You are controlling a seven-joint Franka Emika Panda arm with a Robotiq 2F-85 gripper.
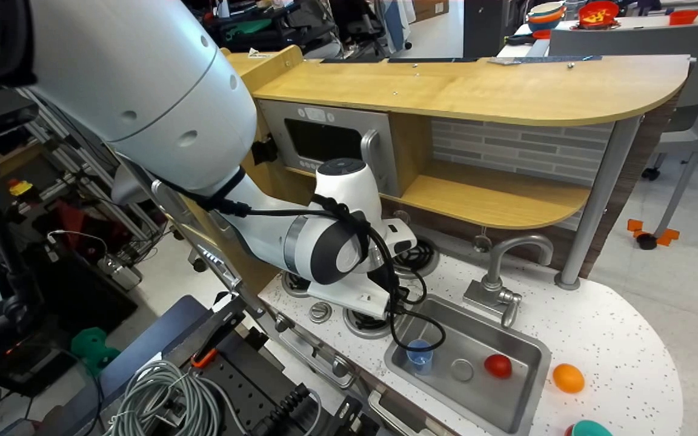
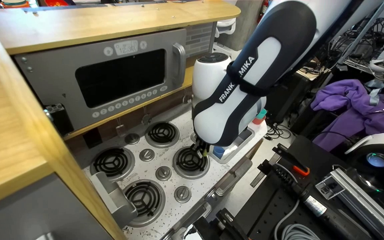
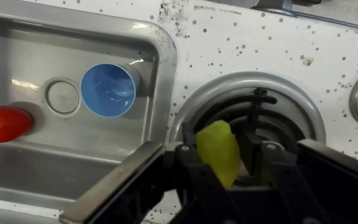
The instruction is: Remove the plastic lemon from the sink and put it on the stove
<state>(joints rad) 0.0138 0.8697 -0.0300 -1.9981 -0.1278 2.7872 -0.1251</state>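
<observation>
Gripper [image 3: 217, 130] clenched on plastic lemon [image 3: 218, 151] over stove burner [image 3: 249, 76]: apparent placing step, next likely calling for lowering, then release.

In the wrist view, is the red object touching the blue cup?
No, the red object and the blue cup are apart in the sink, with the round drain between them.

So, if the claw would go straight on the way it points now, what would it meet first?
The claw would most likely meet the burner beside the sink, perhaps with the lemon between its fingers touching first. The height is hard to judge.
</observation>
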